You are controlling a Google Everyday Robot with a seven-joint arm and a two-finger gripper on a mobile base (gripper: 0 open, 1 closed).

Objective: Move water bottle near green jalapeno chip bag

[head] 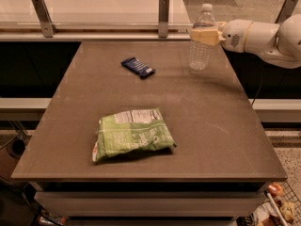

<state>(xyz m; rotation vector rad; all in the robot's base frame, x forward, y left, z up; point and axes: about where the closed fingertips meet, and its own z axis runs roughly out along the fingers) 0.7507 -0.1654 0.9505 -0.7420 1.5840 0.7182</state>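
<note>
- You have three loose things on one table [225, 140]: one bottle [199, 56], one bag [133, 135], one bar [138, 67]
- One gripper [201, 35] reaches in from your right at the far right corner; its cream fingers [210, 36] are pinching the bottle just below the shoulder, across the label band
- The bottle is clear ribbed plastic with a white cap, tall and upright, base at the tabletop near the far right edge (you can't tell whether it touches)
- The bag is light green crinkled film, puffy and roughly rectangular, lying flat near the front, left of centre; white print and a white nutrition panel face up
- Bottle and bag are well apart, on opposite ends of the table
- The bar is small, dark blue, glossy and oblong, lying flat at an angle in the far half, left of the bottle
- The table is a flat, matte grey-brown slab
- The arm [263, 36] behind the gripper is smooth, rounded white shell
</note>
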